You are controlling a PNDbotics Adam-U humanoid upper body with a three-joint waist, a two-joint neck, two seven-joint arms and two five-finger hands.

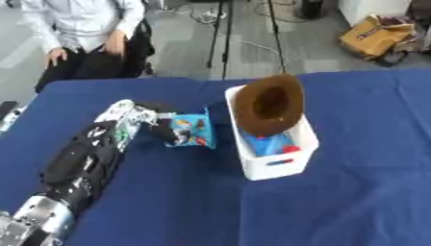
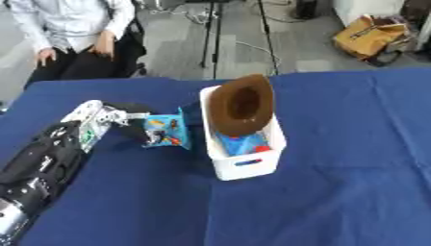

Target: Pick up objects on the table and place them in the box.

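Robot hand (image 1: 158, 126) on the left arm is curled around a small blue packet (image 1: 192, 129), pinching its left edge; the packet sits upright just left of the white box (image 1: 273, 168), close to the box wall but not over it. No right hand shows in either view.

Judged from here, the main risk is the brown hat (image 1: 269, 103). It stands tilted in the box, leaning across most of the opening, with blue and red items (image 1: 271, 144) already filling the space below it. A packet brought in low could strike the box's near wall or catch the hat's brim and slide back out onto the surface. It could also nudge the light-looking box sideways, since nothing steadies it. The pinch sits at the packet's edge, so the packet may swing or slip as it is lifted.

Around the box, the surface (image 1: 353, 202) is covered in a dark blue cloth with faint folds. Beyond the box's far side lies grey floor, with thin black stand legs (image 1: 221, 38), a tan bag (image 1: 374, 36) to the far right, and a seated person to the far left.
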